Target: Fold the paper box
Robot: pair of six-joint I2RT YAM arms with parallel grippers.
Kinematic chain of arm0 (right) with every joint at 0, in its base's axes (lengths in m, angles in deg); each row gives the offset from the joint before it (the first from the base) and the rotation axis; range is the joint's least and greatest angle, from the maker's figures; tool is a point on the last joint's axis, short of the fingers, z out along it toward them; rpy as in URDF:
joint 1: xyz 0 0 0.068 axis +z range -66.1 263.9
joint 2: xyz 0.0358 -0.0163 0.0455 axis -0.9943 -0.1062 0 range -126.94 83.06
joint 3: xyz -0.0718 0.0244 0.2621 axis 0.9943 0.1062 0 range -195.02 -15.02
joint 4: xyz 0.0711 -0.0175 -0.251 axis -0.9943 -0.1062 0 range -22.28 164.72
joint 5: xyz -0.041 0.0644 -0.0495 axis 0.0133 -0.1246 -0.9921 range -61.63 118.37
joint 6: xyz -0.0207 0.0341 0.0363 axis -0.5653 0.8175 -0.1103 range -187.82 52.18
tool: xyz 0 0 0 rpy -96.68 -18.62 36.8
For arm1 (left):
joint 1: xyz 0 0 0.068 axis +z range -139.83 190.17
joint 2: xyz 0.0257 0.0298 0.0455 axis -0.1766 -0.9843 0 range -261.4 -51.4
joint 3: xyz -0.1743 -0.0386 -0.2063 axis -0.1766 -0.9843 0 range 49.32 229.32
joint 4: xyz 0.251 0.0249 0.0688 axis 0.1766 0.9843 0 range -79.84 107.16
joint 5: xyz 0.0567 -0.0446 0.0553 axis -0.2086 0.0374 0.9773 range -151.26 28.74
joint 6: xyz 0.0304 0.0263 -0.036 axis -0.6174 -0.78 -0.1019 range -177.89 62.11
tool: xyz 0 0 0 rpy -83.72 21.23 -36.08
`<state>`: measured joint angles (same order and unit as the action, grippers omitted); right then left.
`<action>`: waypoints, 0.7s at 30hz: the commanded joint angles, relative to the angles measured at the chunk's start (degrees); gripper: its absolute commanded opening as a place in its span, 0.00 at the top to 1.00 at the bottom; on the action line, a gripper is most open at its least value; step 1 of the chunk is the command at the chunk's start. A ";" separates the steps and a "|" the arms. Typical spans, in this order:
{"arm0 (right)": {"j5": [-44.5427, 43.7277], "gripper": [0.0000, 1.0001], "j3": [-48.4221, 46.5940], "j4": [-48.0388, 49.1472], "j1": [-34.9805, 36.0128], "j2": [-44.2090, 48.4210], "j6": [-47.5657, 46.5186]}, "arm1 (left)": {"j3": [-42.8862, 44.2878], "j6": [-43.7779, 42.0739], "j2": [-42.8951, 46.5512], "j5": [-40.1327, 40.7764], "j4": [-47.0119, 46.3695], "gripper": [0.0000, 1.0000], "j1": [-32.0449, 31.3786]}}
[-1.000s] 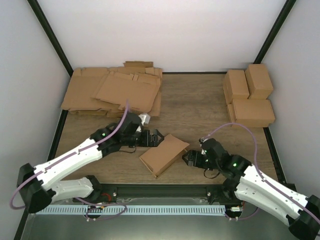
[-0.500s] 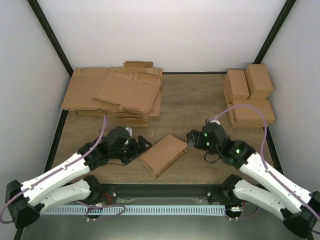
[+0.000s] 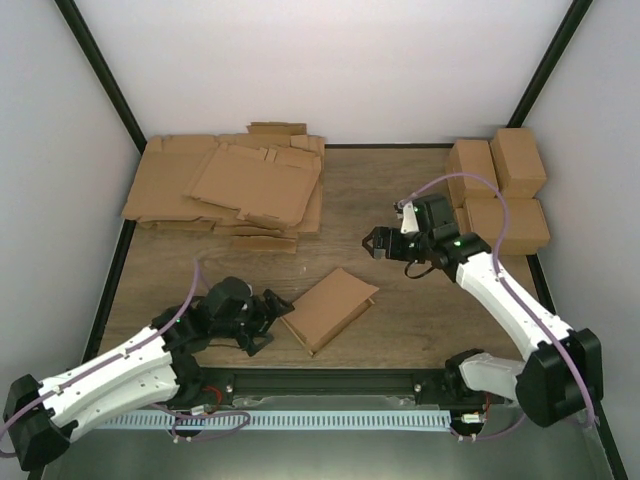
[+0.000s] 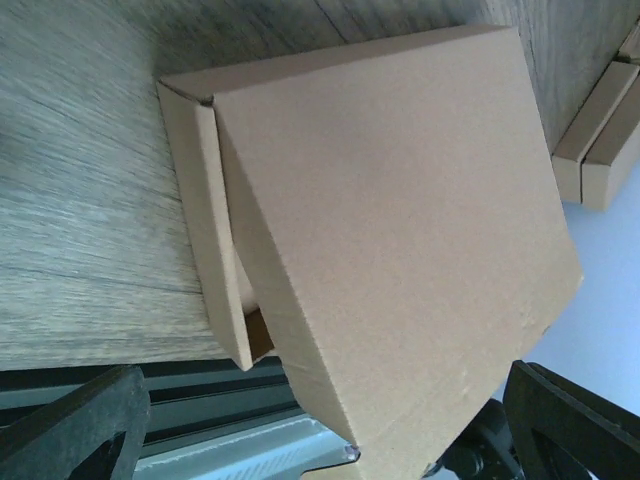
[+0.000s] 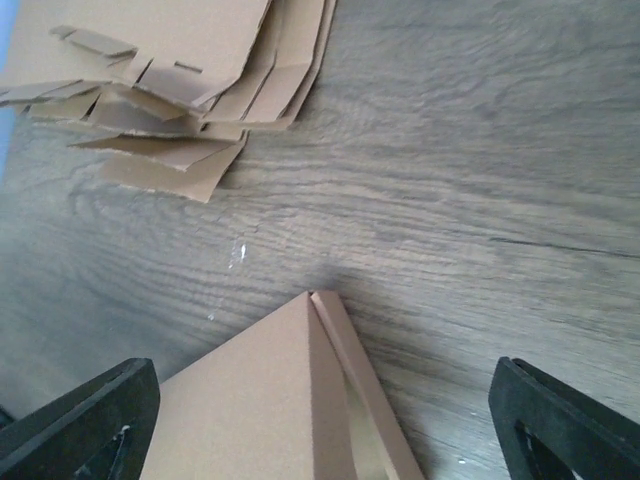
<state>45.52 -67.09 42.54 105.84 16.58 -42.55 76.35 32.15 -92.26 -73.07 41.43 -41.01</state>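
The left gripper [image 3: 272, 322], jaws apart and empty, is nearer: the paper box [image 3: 328, 310] lies on the table [image 3: 400, 190] just beside it at 3 o'clock, long axis 2-to-8 o'clock. The right gripper [image 3: 377, 243], also apart, hangs farther off at 1 o'clock.

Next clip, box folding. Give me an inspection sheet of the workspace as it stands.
Surface: wooden table, no spills seen.
Job's things: paper box lies near the front edge, held by neither gripper; one side gapes.
Clutter: stack of flat cardboard sheets far left; folded boxes far right.
Grippers: left gripper open, beside the box; right gripper open, apart from it on the far side.
Cables: purple cables loop along both arms, off the box.
Surroundings: white walls, black frame posts.
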 commanded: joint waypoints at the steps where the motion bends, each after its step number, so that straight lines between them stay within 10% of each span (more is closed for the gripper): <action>1: 11.73 0.09 -2.40 3.12 -1.58 -2.89 -4.47 | -1.73 4.55 -0.77 -1.93 -7.82 0.01 -1.33; 21: 17.83 0.35 4.02 0.90 -1.32 -10.04 -6.82 | -7.95 12.88 -7.64 -2.89 -23.51 0.26 -5.68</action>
<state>62.68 -65.52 43.37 104.70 7.25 -50.20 69.66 42.71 -99.45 -76.70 20.86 -45.47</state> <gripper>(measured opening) 0.679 0.751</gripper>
